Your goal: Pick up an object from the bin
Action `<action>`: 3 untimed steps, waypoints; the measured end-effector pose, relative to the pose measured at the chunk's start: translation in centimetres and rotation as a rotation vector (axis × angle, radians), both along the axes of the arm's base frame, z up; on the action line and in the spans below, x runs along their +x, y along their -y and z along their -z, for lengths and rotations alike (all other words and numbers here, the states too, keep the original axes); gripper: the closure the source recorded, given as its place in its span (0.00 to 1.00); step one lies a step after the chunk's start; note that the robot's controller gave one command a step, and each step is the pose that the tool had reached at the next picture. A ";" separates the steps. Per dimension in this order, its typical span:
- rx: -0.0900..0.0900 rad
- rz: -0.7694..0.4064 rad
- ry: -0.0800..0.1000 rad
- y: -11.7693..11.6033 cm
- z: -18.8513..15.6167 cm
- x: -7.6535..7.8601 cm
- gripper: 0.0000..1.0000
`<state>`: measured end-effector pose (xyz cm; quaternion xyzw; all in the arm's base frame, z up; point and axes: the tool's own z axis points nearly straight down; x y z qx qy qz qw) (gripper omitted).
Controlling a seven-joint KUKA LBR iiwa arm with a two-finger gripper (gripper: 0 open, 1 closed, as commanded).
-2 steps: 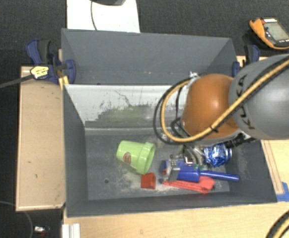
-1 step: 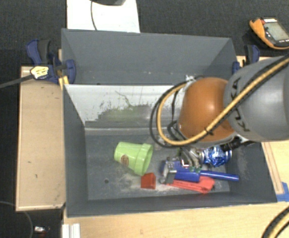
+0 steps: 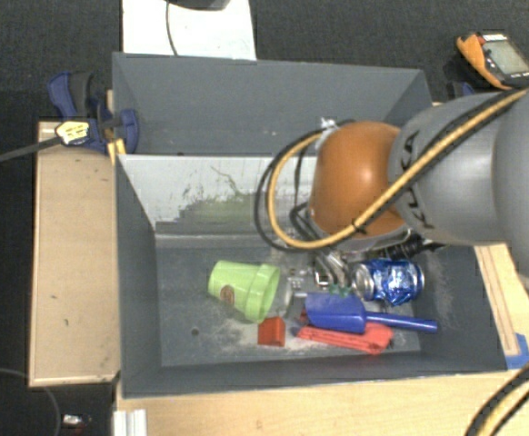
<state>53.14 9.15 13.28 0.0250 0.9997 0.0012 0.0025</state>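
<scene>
Five loose things bunched low in the grey bin, with the gripper down among them, between green cup and crumpled blue can, just above blue scoop. Claw state: cannot tell. Advised: centre on the scoop's body, descend straight, keep clear of cup and can. Likely target, the scoop: solid blue, boxy head, thin handle pointing right, lying flat near the front wall. Flat red piece touching its front edge, small red block just beside.

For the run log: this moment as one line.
gripper: low in bin, by blue scoop | near: green cup, blue can, red block
</scene>
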 end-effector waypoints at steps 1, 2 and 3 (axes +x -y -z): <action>0.000 -0.004 -0.001 -0.6 -0.2 -1.0 0.00; 0.005 0.048 0.008 -5.5 4.0 2.0 0.00; 0.005 0.071 0.013 -4.8 4.4 -0.7 1.00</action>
